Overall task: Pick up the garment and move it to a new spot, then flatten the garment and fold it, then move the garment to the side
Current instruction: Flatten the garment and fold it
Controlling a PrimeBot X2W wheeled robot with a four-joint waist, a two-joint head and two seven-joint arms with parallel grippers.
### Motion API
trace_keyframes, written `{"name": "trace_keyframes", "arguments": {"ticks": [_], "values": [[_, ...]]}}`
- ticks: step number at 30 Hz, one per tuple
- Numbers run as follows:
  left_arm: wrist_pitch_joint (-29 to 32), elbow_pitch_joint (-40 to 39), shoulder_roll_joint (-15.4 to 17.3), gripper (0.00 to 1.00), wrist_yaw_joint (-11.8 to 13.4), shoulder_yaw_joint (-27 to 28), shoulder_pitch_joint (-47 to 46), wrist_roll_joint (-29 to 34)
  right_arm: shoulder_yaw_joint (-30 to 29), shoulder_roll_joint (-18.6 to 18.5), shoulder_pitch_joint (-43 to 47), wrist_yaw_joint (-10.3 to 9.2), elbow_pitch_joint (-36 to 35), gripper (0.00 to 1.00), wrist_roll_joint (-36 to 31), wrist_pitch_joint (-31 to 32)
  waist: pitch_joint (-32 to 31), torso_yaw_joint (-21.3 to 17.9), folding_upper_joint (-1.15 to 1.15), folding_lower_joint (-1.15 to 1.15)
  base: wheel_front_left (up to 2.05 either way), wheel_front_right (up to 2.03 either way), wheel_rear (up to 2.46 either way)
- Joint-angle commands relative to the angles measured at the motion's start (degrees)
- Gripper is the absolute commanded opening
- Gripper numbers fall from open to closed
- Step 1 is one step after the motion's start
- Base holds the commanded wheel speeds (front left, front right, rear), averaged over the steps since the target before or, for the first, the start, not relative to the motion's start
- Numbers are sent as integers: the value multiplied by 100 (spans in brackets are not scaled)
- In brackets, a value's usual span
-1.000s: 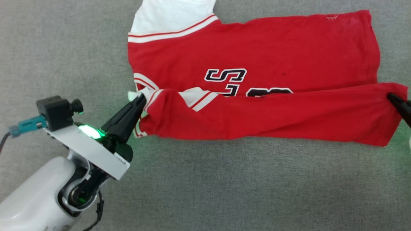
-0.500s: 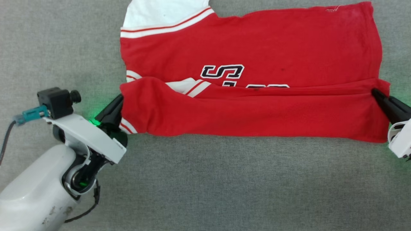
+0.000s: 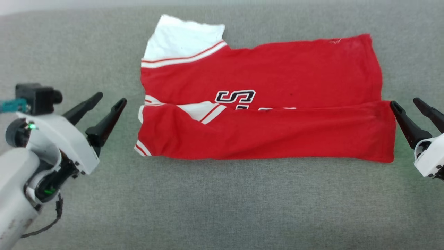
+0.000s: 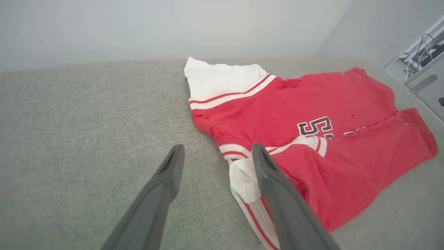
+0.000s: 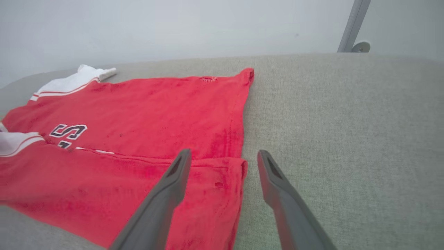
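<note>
A grey woven fabric surface [image 3: 222, 201] carries the garment [image 3: 277, 73], lying flat with its near edge folded over.

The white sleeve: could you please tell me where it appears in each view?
Head view: the white sleeve at the top, left of centre.
Left wrist view: the sleeve at top centre.
Right wrist view: the sleeve at the upper left.
Shared landmark: the black letter S.

Red garment [image 3: 267, 104] lies flat, near edge folded over lettering
</note>
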Motion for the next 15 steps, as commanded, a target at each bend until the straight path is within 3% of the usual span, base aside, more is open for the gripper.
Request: {"name": "trace_keyframes", "arguments": {"ticks": [1, 9, 15], "values": [[165, -97, 41, 100, 73, -45, -69, -25, -19, 7, 72, -9, 1, 100, 25, -45, -245, -17, 0, 0, 0, 0, 0], [2691, -1441, 420, 100, 788, -413, -153, -1168, 3, 40, 131, -9, -160, 100, 15, -36, -354, -76, 0, 0, 0, 0, 0], [3347, -1520, 422, 100, 1290, -551, -296, -1320, 75, 100, 43, -9, -308, 100, 16, 6, -152, -299, 0, 0, 0, 0, 0]]}}
